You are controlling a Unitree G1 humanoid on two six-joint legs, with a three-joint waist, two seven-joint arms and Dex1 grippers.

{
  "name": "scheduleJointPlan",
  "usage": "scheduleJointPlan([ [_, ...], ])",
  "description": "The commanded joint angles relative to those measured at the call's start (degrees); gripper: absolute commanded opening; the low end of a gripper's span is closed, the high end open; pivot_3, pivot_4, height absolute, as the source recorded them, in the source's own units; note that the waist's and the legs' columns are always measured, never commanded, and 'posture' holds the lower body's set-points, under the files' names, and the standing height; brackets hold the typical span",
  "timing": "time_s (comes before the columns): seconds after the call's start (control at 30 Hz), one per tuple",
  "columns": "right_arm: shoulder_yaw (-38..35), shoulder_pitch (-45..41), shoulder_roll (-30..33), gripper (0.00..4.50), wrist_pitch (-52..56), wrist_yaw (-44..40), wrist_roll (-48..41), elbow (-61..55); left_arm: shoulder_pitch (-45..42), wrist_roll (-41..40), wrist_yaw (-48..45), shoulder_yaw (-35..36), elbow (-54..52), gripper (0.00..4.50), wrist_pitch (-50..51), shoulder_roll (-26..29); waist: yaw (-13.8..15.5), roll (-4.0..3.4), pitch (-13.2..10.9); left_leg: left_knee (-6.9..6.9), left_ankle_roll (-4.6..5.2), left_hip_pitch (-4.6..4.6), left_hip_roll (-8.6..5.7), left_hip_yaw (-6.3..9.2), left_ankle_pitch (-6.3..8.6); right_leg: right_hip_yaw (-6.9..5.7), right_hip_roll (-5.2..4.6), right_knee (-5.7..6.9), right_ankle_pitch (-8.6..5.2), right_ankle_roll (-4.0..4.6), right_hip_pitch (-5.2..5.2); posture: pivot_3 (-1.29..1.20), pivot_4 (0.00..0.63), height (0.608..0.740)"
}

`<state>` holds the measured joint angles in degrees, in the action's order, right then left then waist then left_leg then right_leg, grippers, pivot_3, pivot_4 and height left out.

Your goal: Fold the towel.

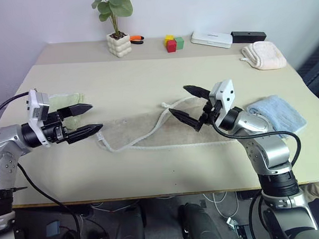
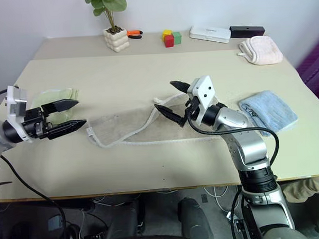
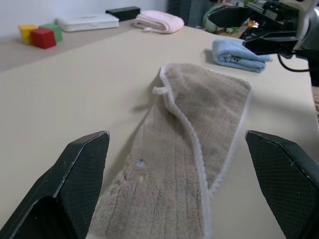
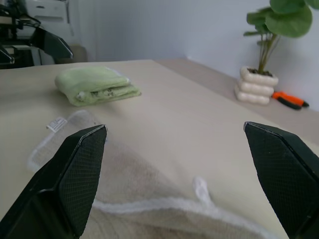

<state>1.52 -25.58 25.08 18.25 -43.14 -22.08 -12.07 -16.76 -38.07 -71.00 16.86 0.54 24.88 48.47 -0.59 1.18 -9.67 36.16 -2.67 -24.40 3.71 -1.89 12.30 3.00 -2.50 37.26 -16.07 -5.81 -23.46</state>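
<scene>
Both end effectors spread wide, empty: left end effector [image 1: 87,119] and right end effector [image 1: 188,104] hover over my half-folded towel [image 1: 165,132] on desk [image 1: 147,72].

A beige ribbed towel [image 1: 165,131] with a whitish corded edge lies on a pale cream table [image 1: 147,77]. Other cloths are light green [image 2: 55,97], light blue [image 1: 278,113] and pale pink [image 1: 263,55]. Toy blocks are yellow [image 1: 169,38], red [image 1: 171,46] and green [image 1: 179,42]. A green-leaved plant [image 1: 114,7] stands in a cream pot [image 1: 118,45]. Both end effectors have black fingers [image 1: 79,108].
</scene>
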Motion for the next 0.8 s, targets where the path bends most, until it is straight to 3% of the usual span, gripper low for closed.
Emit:
scheduleJointPlan([
  [0.03, -2.1, -1.2, 1.5, 4.5, -2.4, -0.7, 0.3, 0.4, -0.3, 1.7, -1.9, -1.9, -0.8, 4.46, -2.9, -0.2, -0.1, 0.01, 0.0, 0.0, 0.0, 0.0, -0.01, -0.01, 0.0, 0.0, -0.01, 0.0, 0.0, 0.0, 0.0, 0.0, 0.15, 0.74],
  [0.27, -1.4, -2.2, 1.0, 4.5, -3.4, -0.2, 1.0, 1.7, 1.4, 5.2, -6.1, -5.3, -1.5, 4.46, -7.9, 0.4, -0.3, 0.0, 0.0, -0.06, 0.0, 0.0, 0.02, 0.01, 0.0, 0.0, 0.04, 0.02, 0.01, -0.02, -0.06, 0.0, 0.15, 0.74],
  [0.47, -0.9, -2.7, 0.3, 4.5, -5.4, 0.2, 2.0, 3.6, -1.7, 13.2, -9.0, -9.3, 4.3, 4.46, -19.9, 0.5, -0.1, 0.0, 0.0, -0.01, 0.0, 0.0, 0.01, -0.01, 0.0, 0.0, 0.02, 0.0, -0.01, 0.02, -0.03, 0.0, 0.15, 0.74],
  [0.6, -0.7, -2.5, 0.1, 4.5, -5.7, 0.6, 2.3, 3.3, -2.8, 22.9, -12.3, -13.4, 13.0, 4.46, -39.0, 1.8, -0.1, -0.01, 0.0, -0.04, 0.0, 0.0, 0.01, -0.02, 0.0, 0.01, 0.01, 0.0, -0.01, 0.01, -0.04, 0.0, 0.15, 0.74],
  [0.8, -0.9, -2.2, 0.0, 4.5, -5.3, 1.4, 2.6, 2.2, -5.4, 26.4, -12.9, -17.4, 20.8, 4.46, -49.3, -0.7, -0.1, -0.02, 0.0, -0.03, 0.0, -0.02, 0.01, -0.04, 0.0, 0.01, 0.01, 0.01, 0.0, 0.0, -0.05, 0.0, 0.15, 0.74],
])
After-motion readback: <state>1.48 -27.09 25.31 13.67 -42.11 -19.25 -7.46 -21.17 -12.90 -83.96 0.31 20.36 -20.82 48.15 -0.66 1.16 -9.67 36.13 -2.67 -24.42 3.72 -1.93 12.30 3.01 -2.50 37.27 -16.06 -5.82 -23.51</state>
